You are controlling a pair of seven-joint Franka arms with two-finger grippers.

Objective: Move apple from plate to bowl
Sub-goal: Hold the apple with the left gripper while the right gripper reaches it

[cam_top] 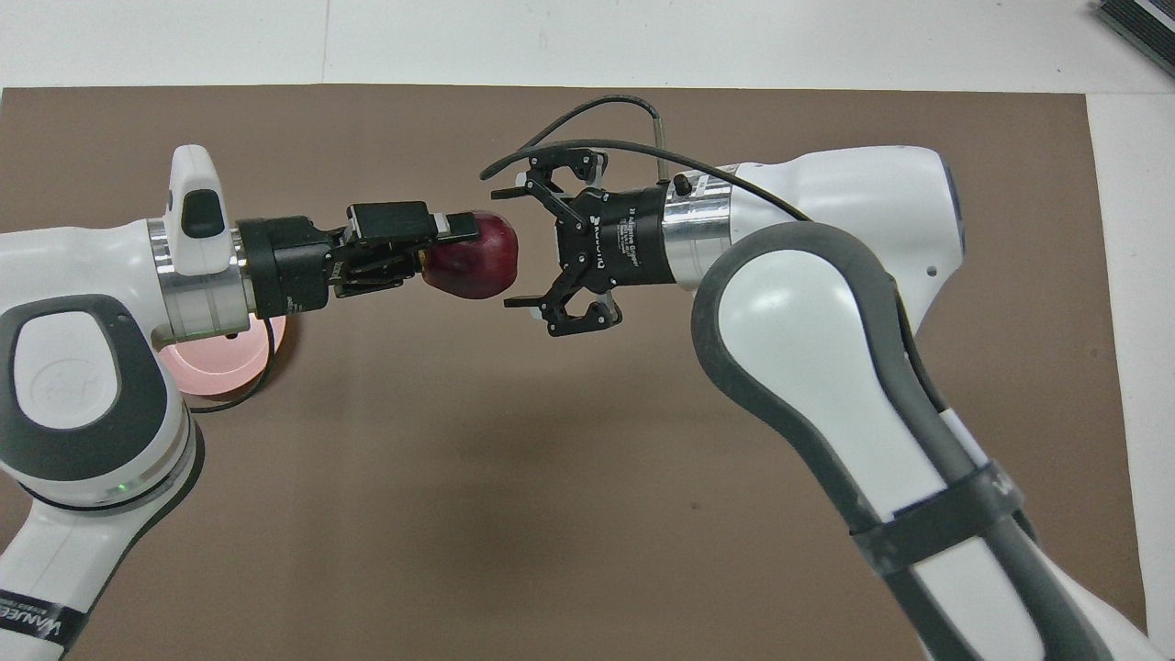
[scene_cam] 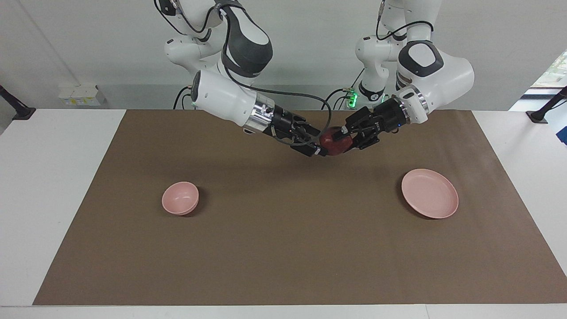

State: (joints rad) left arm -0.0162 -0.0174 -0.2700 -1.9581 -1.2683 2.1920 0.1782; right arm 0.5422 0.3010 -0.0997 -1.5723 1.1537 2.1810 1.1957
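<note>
Item: apple (scene_cam: 335, 141) in mid-air handover, upper centre of the facing frame.

The left pincer (scene_cam: 343, 141) held the apple clamped between narrow fingers over the brown mat (scene_cam: 283, 248). The right pincer (cam_top: 523, 237) stood spread wide, its fingers flanking the fruit's free end in the overhead frame; contact could not be told. The plate (scene_cam: 429, 193) lay bare at the frame's right, the bowl (scene_cam: 180, 198) empty at its left, well apart. Judged step: transfer between arms. Done well, the right pincer would close squarely across the apple's middle, and the left would let go only after that grip was firm, lest the round fruit roll free. Surface: white counter (scene_cam: 57, 186) under the mat. Room: pale wall, a white box (scene_cam: 79, 95) at upper left.
</note>
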